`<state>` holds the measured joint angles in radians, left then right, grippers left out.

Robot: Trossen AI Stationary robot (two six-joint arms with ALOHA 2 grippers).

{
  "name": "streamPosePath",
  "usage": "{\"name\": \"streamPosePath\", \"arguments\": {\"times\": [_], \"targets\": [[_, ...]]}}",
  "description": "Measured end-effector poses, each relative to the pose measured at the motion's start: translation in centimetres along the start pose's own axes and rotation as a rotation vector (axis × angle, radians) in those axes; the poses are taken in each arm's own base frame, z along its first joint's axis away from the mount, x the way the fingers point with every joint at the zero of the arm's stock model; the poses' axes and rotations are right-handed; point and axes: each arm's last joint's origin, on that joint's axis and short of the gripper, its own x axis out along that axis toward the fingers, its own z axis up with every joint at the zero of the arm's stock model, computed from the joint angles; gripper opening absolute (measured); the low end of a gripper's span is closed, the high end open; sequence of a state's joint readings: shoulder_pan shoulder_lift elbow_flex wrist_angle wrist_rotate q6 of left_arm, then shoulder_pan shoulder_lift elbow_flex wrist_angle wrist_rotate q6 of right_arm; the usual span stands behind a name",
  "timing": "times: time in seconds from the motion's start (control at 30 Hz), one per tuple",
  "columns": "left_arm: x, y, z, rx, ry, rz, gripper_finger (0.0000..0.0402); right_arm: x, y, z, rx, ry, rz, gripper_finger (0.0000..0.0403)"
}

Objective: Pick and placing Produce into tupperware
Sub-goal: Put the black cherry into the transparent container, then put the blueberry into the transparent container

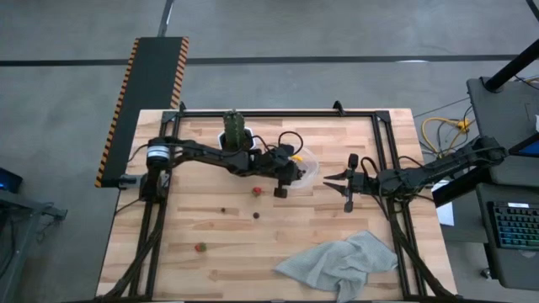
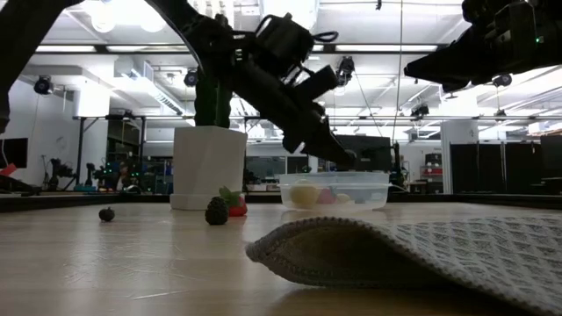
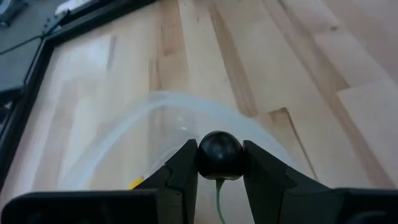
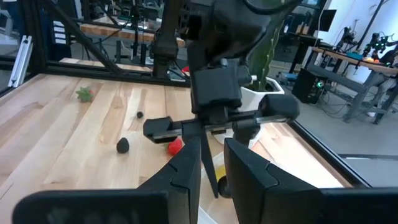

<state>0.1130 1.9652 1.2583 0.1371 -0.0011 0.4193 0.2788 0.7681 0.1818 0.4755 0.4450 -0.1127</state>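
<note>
1. Over the tupperware (image 1: pixel 308 166), near the table's far middle, we find the left gripper (image 1: pixel 290 171) pinching a dark round berry (image 3: pixel 219 154) between its fingers; a thin green stem hangs from it.
2. From the left wrist view, the container's clear rim curves directly beyond and beneath the fingertips, with a yellow piece (image 3: pixel 135 183) already inside. We judge the berry sits above or just inside the near rim, so release is mostly a matter of opening, perhaps after a small advance.
3. Low view: yellow and pink pieces show through the container wall (image 2: pixel 336 190), beside the white plant pot (image 2: pixel 207 167).
4. Produce still on the wood: a red strawberry (image 1: pixel 257 191), a dark berry (image 1: pixel 256 215), a smaller dark berry (image 1: pixel 222 210), and a red-green piece (image 1: pixel 200 247) nearer the front. All lie on the left arm's side.
5. Right gripper (image 1: pixel 347 183) hovers just right of the container, fingers spread, holding nothing.
6. A grey cloth (image 1: pixel 341 263) lies front right.
</note>
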Motion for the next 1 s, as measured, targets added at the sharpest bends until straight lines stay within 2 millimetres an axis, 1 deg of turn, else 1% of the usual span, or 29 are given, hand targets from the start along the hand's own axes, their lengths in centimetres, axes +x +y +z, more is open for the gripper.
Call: {"name": "streamPosePath", "arguments": {"times": [0.17,0.33,0.53,1.0], "targets": [[0.63,-0.08,-0.6,-0.018,0.017,-0.004,0.008,0.0,0.01,-0.01,0.0,0.001,0.001,0.0063],[0.59,0.22,-0.82,-0.026,0.021,0.003,0.0081,0.0,0.01,0.0,0.004,0.0,0.001,0.0063],[0.58,0.28,-0.83,-0.028,0.022,0.004,0.0123,0.0,0.01,-0.01,0.006,0.001,0.001,0.0063],[0.4,0.21,-0.76,-0.03,0.026,0.001,0.0133,0.0,0.01,-0.01,0.007,0.0,0.003,0.0063]]}}
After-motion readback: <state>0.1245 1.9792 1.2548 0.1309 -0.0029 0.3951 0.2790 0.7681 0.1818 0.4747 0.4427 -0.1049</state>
